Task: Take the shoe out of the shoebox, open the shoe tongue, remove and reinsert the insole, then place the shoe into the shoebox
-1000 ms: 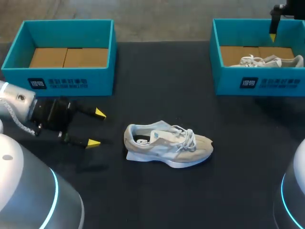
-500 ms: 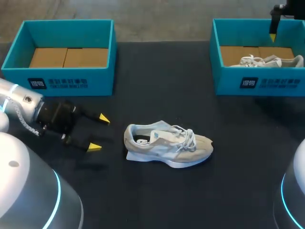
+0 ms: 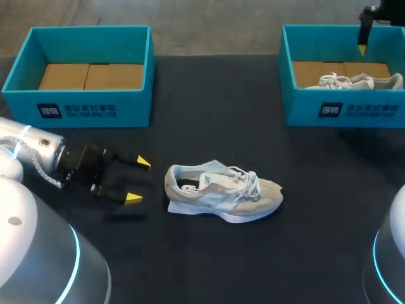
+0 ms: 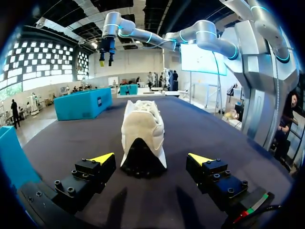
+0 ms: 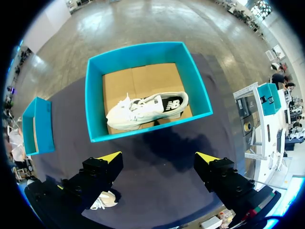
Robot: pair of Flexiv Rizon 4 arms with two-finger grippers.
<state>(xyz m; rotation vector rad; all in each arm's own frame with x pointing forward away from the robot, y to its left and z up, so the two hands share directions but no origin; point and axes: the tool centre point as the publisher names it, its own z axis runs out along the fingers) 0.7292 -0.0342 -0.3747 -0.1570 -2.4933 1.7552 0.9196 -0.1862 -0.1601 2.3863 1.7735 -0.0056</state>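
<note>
Shoe [image 3: 223, 192] on table [image 3: 285, 253], second shoe [image 3: 354, 80] in right shoebox [image 3: 345, 111]; both arms' jaws wide apart.

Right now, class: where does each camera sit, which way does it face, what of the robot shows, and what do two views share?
Head view: above and behind, looking down on the table; left gripper open beside the loose shoe.
Left wrist view: on the left wrist, facing that shoe's heel; own gripper shows.
Right wrist view: high above the right shoebox, looking down on the boxed shoe; right gripper open.
Head and left wrist share the loose shoe.
</note>
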